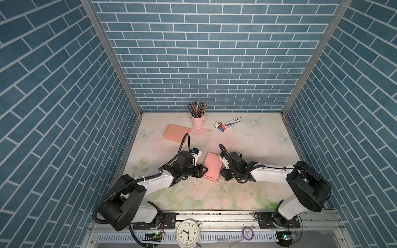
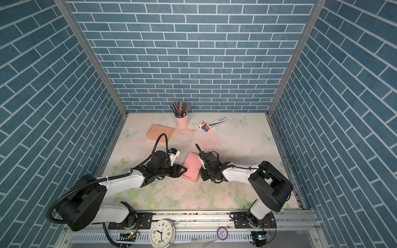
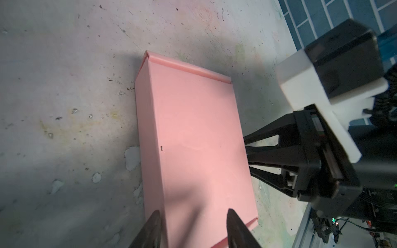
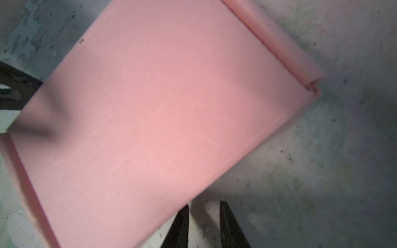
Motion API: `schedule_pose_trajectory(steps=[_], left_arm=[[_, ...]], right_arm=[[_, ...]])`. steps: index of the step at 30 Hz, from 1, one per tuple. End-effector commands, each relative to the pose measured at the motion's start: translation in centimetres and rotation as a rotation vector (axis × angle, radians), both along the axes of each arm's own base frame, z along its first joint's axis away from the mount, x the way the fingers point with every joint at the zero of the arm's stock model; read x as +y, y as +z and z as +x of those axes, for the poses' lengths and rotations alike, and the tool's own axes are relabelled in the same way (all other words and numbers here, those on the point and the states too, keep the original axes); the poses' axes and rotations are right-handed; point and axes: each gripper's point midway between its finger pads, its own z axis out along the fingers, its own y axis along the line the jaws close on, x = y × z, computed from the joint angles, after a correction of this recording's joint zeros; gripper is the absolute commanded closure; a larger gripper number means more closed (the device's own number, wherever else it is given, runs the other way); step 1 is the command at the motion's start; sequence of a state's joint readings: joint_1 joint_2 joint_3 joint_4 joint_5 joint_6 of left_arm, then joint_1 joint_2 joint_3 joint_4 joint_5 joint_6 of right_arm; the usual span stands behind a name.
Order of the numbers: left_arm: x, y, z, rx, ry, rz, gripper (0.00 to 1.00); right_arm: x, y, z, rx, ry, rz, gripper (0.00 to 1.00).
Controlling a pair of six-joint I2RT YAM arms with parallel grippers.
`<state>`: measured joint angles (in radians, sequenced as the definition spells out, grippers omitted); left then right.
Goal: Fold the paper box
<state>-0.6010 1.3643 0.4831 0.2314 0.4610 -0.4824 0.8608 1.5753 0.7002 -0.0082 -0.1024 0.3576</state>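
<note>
A pink paper box (image 1: 212, 166) (image 2: 191, 166) lies with its lid down flat in the middle of the table, between my two grippers. My left gripper (image 1: 203, 170) (image 3: 193, 213) is at its left long side and open. Its fingertips (image 3: 231, 214) hover over the lid (image 3: 193, 139) near that edge with nothing gripped. My right gripper (image 1: 221, 170) (image 4: 204, 206) is at the opposite long side. Its jaws stand a little apart with bare table between them, and one fingertip (image 4: 184, 211) is right at the box's edge (image 4: 150, 118). In the left wrist view the right gripper's fingers (image 3: 249, 154) meet that side wall.
A second, peach-coloured box (image 1: 176, 133) lies at the back left. A pink cup of pencils (image 1: 197, 120) stands at the back middle, with a stapler and a pen pack (image 1: 229, 123) to its right. A clock (image 1: 188, 233) and a tape roll (image 1: 247, 233) sit on the front rail.
</note>
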Motion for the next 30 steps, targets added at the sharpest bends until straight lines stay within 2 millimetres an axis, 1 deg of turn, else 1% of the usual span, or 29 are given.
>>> schedule_pose_trajectory(steps=[1, 5, 10, 14, 19, 22, 26, 30], left_arm=[[-1.1, 0.6, -1.4, 0.021, -0.056, -0.057, 0.5], [-0.6, 0.6, -1.4, 0.017, -0.035, -0.044, 0.5], [0.1, 0.5, -1.3, 0.017, -0.008, -0.037, 0.41], [0.6, 0.4, -1.3, 0.019, 0.007, -0.032, 0.38], [1.1, 0.3, -1.6, 0.017, 0.02, -0.024, 0.33], [1.2, 0.0, -1.8, 0.024, 0.02, -0.022, 0.32], [1.3, -0.3, -2.2, 0.034, 0.016, -0.025, 0.32], [1.1, -0.4, -2.7, 0.037, 0.0, -0.037, 0.32]], right_arm=[[2.4, 1.6, 0.1, -0.029, 0.066, 0.082, 0.73], [1.4, 1.1, -0.3, -0.02, 0.049, 0.062, 0.73], [-0.2, 0.4, -1.3, 0.002, 0.016, 0.043, 0.73], [-1.4, 0.0, -2.1, 0.018, -0.012, 0.031, 0.73], [-2.3, 0.0, -2.8, 0.031, -0.034, 0.036, 0.73], [-2.3, 0.1, -3.2, 0.036, -0.032, 0.043, 0.73], [-1.7, 0.2, -3.8, 0.041, -0.018, 0.06, 0.73], [-1.3, 0.3, -3.9, 0.043, -0.016, 0.075, 0.73]])
